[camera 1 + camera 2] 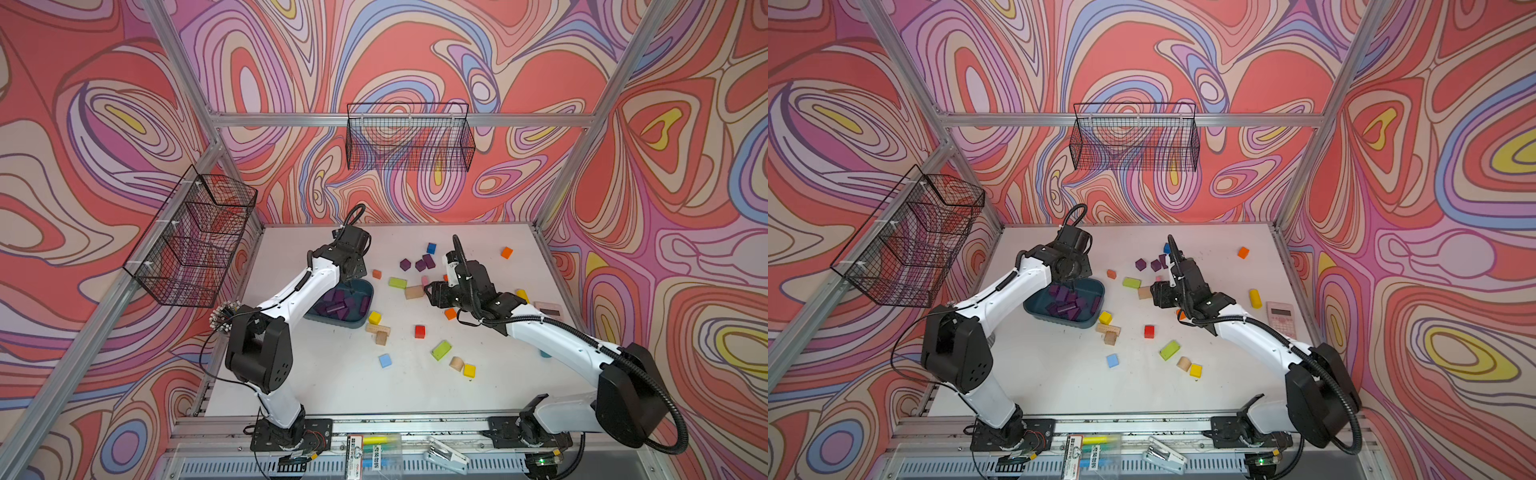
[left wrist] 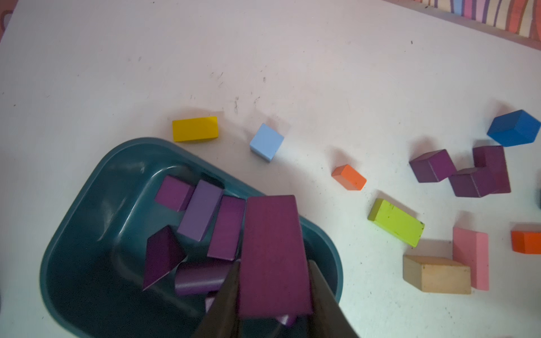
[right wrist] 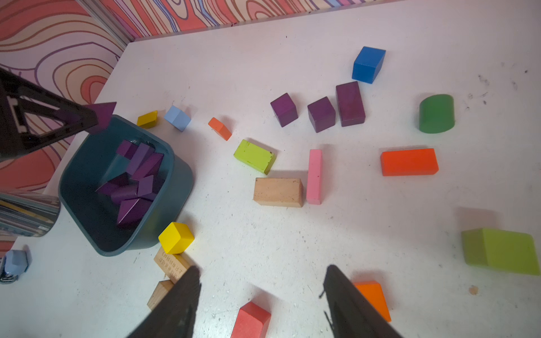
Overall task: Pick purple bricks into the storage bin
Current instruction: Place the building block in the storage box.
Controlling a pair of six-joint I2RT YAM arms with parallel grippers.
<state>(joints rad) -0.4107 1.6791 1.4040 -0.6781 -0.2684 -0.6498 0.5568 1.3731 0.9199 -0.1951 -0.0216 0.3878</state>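
My left gripper (image 2: 274,263) is shut on a long purple brick (image 2: 272,234) and holds it above the storage bin (image 2: 73,219), a teal tray with several purple bricks (image 2: 227,228) lying inside. In both top views the left gripper (image 1: 352,286) hangs over the bin's (image 1: 368,318) far end. Three more purple bricks (image 3: 284,109) (image 3: 321,114) (image 3: 349,104) stand close together on the white table, further back (image 1: 420,264) (image 1: 1156,265). My right gripper (image 3: 262,270) is open above the table, nothing between its fingers, right of the bin (image 1: 432,293) (image 1: 1156,295).
Loose blocks of other colours lie around: a red one (image 3: 251,320) and an orange wedge (image 3: 373,295) near the right fingers, a yellow cube (image 3: 175,237) against the bin, a pink slab (image 3: 314,175), a wooden block (image 3: 278,191). A calculator (image 1: 1281,318) lies right. Wire baskets (image 1: 409,137) hang on the walls.
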